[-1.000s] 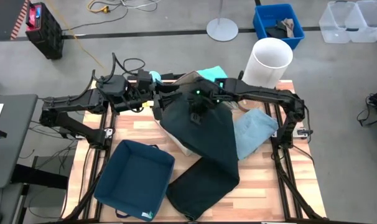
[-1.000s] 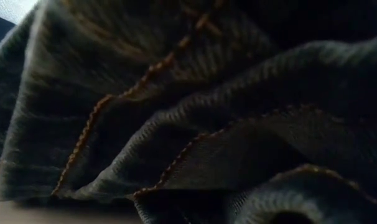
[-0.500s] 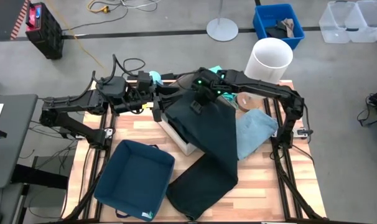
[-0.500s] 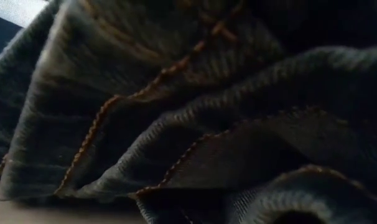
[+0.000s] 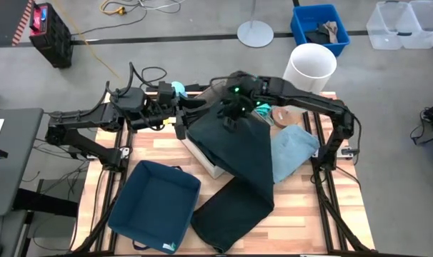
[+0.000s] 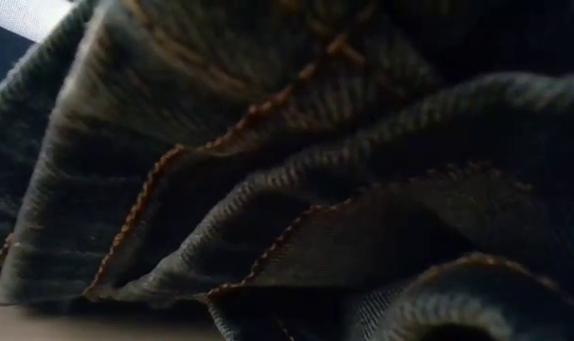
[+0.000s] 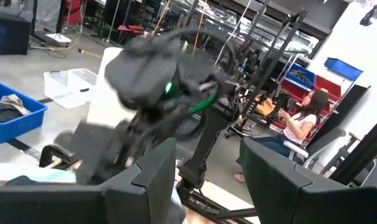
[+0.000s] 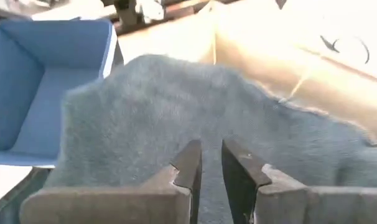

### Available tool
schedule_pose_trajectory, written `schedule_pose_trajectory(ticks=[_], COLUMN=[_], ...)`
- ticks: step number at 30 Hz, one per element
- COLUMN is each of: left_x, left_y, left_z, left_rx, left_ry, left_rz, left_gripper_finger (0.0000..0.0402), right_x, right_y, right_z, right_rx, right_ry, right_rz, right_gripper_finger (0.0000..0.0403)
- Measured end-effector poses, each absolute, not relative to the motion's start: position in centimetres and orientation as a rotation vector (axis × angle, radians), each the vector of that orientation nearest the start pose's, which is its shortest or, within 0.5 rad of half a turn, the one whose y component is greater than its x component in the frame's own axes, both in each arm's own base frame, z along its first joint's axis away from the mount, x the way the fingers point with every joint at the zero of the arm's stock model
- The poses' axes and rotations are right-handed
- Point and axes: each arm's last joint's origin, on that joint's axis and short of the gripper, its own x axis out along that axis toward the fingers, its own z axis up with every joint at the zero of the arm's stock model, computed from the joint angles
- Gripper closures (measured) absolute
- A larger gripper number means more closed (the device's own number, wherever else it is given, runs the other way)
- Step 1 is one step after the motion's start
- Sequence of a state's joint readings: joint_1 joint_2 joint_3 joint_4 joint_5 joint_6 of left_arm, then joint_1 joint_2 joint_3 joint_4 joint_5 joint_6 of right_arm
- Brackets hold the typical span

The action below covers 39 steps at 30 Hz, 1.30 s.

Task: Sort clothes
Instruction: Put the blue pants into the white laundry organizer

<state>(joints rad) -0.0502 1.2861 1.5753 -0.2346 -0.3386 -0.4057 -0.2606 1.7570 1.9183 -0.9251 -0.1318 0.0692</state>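
The dark green-black jeans [image 5: 234, 164] drape from the far middle of the table over the beige box [image 5: 202, 153] down to the near edge, and they fill the low view [image 6: 287, 170]. My right gripper [image 5: 231, 114] is above their far end, part open. My left gripper [image 5: 182, 121] is open beside the jeans' far left corner, with nothing between its fingers [image 7: 204, 180]. The pale blue garment [image 5: 291, 146] lies on the table to the right. A bit of turquoise cloth [image 5: 177, 88] shows at the far edge. The black garment is hidden. My right gripper has nothing between its two fingers, coming from above and pointing down. The cloth lies below the fingers and slopes away over the beige box. The jeans' near end [image 5: 227, 210] lies on the table.
The navy fabric box [image 5: 156, 203] stands open at the near left. A white round bin [image 5: 309, 68] stands just past the table's far right corner. A tan round thing [image 5: 281, 114] lies under the right arm. Bare wood shows at the near right.
My right gripper has risen. The beige box's near left edge has come uncovered. The jeans' near end has stayed on the table.
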Motion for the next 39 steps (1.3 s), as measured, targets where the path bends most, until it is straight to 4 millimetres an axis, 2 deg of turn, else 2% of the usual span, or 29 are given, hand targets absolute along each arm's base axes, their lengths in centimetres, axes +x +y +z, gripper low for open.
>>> schedule_pose_trajectory(ticks=[3, 5, 8, 12, 17, 20, 23, 28, 33, 39], left_x=[25.9, 25.9, 25.9, 25.9, 25.9, 25.9, 25.9, 25.9, 25.9, 25.9], left_y=[-0.3, -0.3, -0.3, -0.3, -0.3, -0.3, -0.3, -0.3, -0.4, -0.4], left_z=[48.9, 48.9, 48.9, 48.9, 48.9, 48.9, 48.9, 48.9, 48.9, 48.8], left_rx=[-0.414, -0.414, -0.413, -0.409, -0.393, -0.391, -0.376, -0.375, -0.382, -0.38], left_ry=[-0.111, -0.112, -0.112, -0.11, -0.108, -0.108, -0.106, -0.105, -0.1, -0.085], left_rz=[0.274, 0.273, 0.273, 0.273, 0.273, 0.273, 0.273, 0.273, 0.252, 0.255], left_gripper_finger=[0.0228, 0.0228, 0.0228, 0.0228, 0.0228, 0.0228, 0.0228, 0.0228, 0.0228, 0.0228], right_x=[34.4, 32.7, 29.9, 26.3, 23.2, 22.4, 21.8, 21.4, 21.4, 21.5], right_y=[-8.2, -6.9, -4.9, -2.2, 1.0, 2.8, 4.2, 6.2, 7.9, 9.4], right_z=[42.0, 43.9, 45.4, 45.7, 45.5, 44.0, 42.0, 37.6, 34.1, 28.9], right_rx=[0.198, 0.191, 0.168, 0.126, 0.167, 0.182, 0.188, 0.216, 0.29, 0.376], right_ry=[0.684, 0.653, 0.677, 0.785, 0.809, 0.861, 0.936, 1.077, 1.127, 1.139], right_rz=[-0.132, -0.116, -0.161, -0.268, -0.254, -0.217, -0.199, -0.225, -0.271, -0.315], right_gripper_finger=[0.032, 0.032, 0.032, 0.032, 0.032, 0.0318, 0.0294, 0.021, 0.0134, 0.011])
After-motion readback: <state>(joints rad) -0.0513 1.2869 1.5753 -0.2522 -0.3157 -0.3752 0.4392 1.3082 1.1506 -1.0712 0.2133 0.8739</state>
